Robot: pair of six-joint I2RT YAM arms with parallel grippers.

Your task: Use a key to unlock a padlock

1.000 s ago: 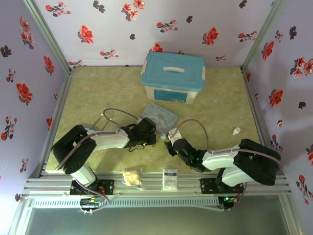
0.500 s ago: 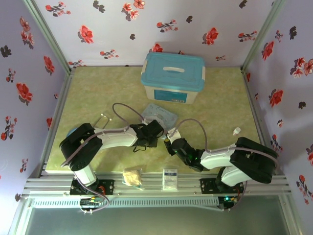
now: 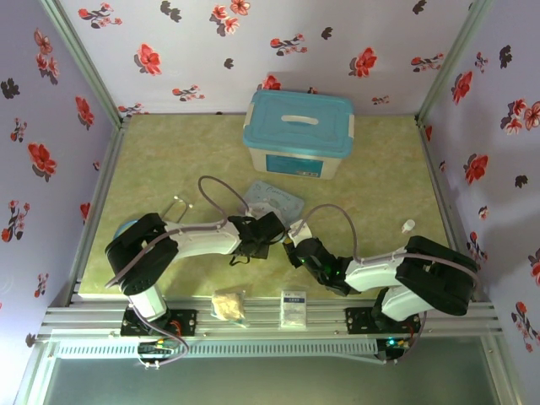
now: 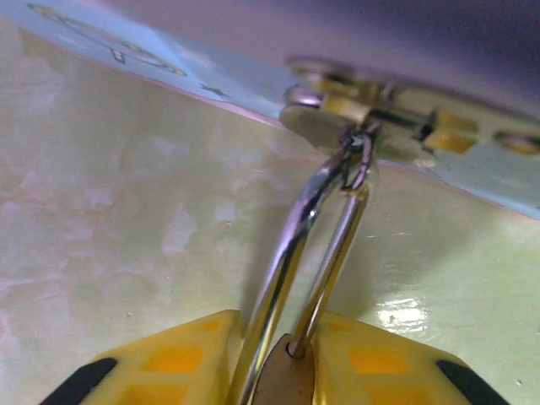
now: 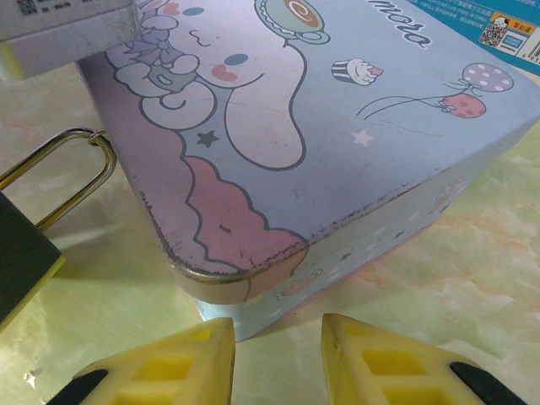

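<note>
The padlock (image 4: 285, 381) sits between the two yellow fingers (image 4: 177, 359) of the left gripper (image 4: 283, 337), which is opening around its brass body. Only the top of the body can be seen, at the lower edge of the left wrist view. Its thin shackle (image 4: 331, 245) rises straight ahead of the jaws. The top of the shackle passes through a small metal latch (image 4: 371, 126) on the side of the blue cartoon tin (image 4: 169, 63). A thin wire ring (image 4: 364, 160) also hangs at that place. One leg of the shackle enters the body; the other leg runs down beside it, and I cannot tell if it is locked.

In the right wrist view the shackle (image 5: 80, 164) appears ahead and to the left of the right gripper (image 5: 278, 337), touching the wall of the tin (image 5: 278, 126). The fingers (image 5: 164, 371) of this gripper are parted with a clear gap and hold nothing. The corner of the tin is directly ahead of them, near but apart.

From above, the left gripper (image 3: 270, 229) and the right gripper (image 3: 293, 246) are close together, just in front of the tin (image 3: 277, 199). A storage box with a teal lid (image 3: 298, 126) stands well beyond them. A beige packet (image 3: 229, 304) and a white card (image 3: 293, 309) lie in front of the grippers, at the near edge of the green table (image 3: 169, 160).
</note>
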